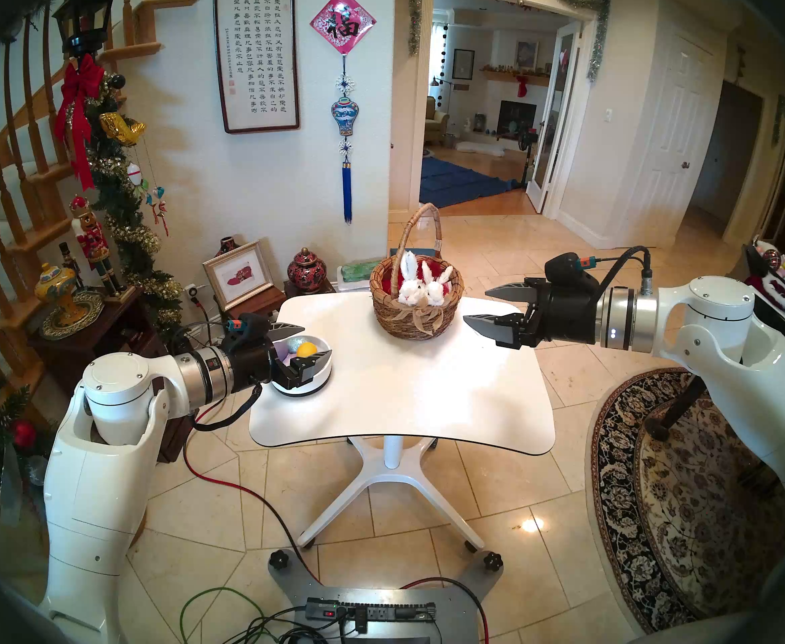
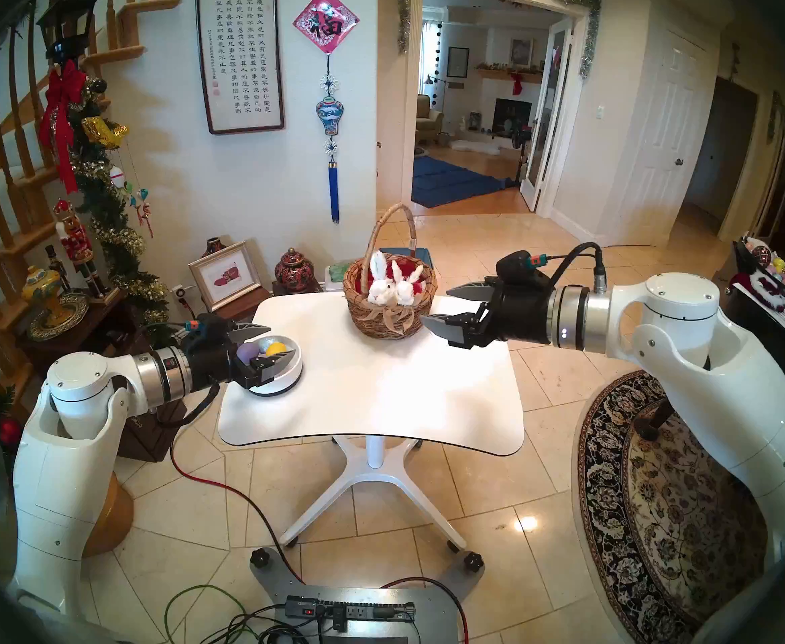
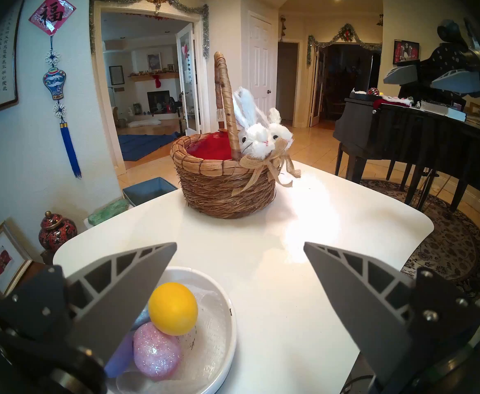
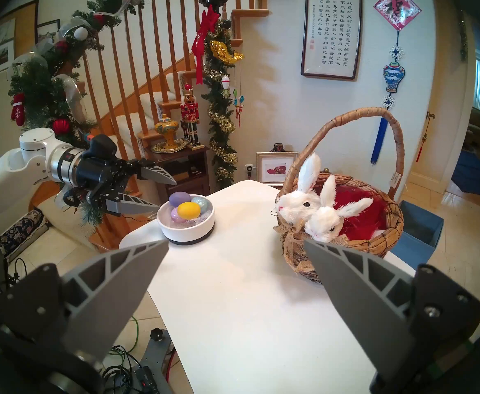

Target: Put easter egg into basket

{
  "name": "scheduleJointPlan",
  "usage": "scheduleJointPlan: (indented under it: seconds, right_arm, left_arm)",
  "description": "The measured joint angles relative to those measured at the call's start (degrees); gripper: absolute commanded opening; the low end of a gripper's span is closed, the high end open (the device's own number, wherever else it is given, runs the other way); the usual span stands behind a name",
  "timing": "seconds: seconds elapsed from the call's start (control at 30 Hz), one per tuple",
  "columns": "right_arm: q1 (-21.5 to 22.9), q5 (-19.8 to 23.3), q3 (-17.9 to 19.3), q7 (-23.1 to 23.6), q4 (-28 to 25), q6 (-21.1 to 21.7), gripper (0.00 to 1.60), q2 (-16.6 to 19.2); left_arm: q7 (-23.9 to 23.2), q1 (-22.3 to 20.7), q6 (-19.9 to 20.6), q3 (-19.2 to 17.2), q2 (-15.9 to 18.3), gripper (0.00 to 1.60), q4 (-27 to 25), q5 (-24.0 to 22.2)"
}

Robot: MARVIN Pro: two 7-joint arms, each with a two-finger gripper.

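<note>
Wicker, brown and round, the basket [image 1: 416, 304] stands near the far edge of the white surface [image 1: 404, 397], its tall handle arching over a red lining and two white bunnies [image 1: 420, 285] tied at the rim with a tan bow. The eggs lie in a white bowl [image 1: 318, 380] at the left edge: a yellow egg [image 3: 173, 308] on top, a glittery pink egg [image 3: 155, 350] beside it, a purple egg [image 4: 179, 199] and a pale blue one behind. None is in the basket yet.

The left pincer [image 1: 300, 343] hovers just over the bowl, jaws spread wide and holding nothing, both fingers higher than the bowl's rim; this looks like the stance for coming down on the yellow egg, the easiest to reach. The right pincer [image 1: 492, 311] hangs just beside the basket at the right edge, also wide and empty, perhaps ready to steady it.

The handle and bunnies crowd the near side, so a drop probably suits the open red part at the back.
</note>
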Motion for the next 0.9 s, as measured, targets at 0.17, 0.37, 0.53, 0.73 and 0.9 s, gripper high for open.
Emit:
scheduleJointPlan:
  seconds: [0.17, 0.37, 0.53, 0.73, 0.9]
  right_arm:
    - [1.43, -0.09, -2.11, -0.81, 0.00, 1.16, 1.60, -0.64]
    - [4.35, -0.21, -4.55, -1.60, 0.03, 3.03, 1.60, -1.80]
    - [7.93, -1.22, -6.04, -2.42, 0.25, 5.00, 1.60, -3.57]
    - [11.39, -3.12, -7.36, -3.25, 1.13, 6.89, 1.60, -6.11]
    - [13.74, -4.88, -8.67, -3.97, 2.28, 8.16, 1.60, -8.42]
  left_arm:
    - [0.00, 0.01, 0.00, 0.00, 0.00, 1.60, 0.00, 0.00]
    - [0.01, 0.01, 0.00, 0.00, 0.00, 1.60, 0.00, 0.00]
    - [0.01, 0.01, 0.00, -0.01, 0.01, 1.60, 0.01, -0.01]
    - [0.00, 0.02, 0.00, -0.01, 0.01, 1.60, 0.02, -0.01]
    - [0.00, 0.02, 0.00, -0.01, 0.01, 1.60, 0.02, -0.01]
